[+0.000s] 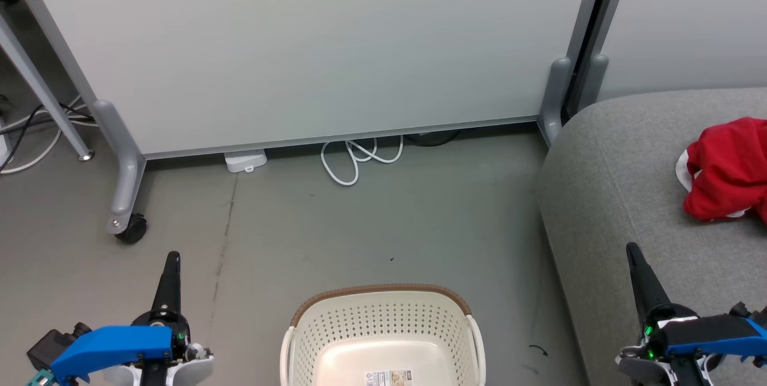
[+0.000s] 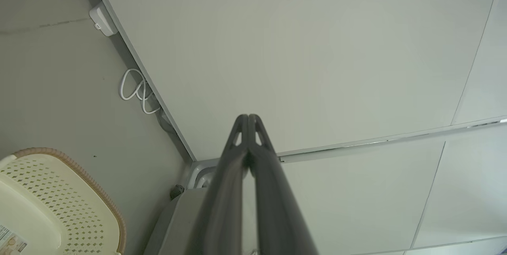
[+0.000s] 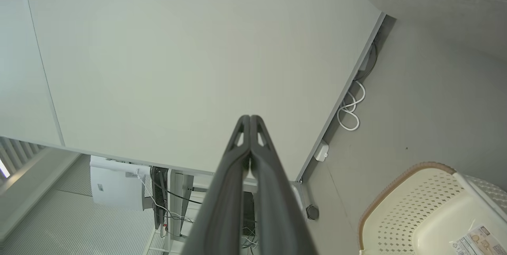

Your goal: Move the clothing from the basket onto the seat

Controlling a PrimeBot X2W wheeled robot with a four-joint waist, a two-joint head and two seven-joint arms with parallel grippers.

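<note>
Resting on seat [image 1: 629, 194]: clothing [image 1: 728, 170]; basket [image 1: 383, 290] on floor [image 1: 359, 224], apart from seat edge.

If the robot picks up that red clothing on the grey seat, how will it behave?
The red clothing lies crumpled in soft folds on the grey seat, so it would probably hang limp from any pinch. It looks like thin fabric, likely light for its bulk. Pushed, it would probably bunch rather than slide.

Grey floor [image 1: 359, 224] meets a pale wheeled partition [image 1: 299, 44] (white cable [image 1: 359, 158] beneath).
</note>
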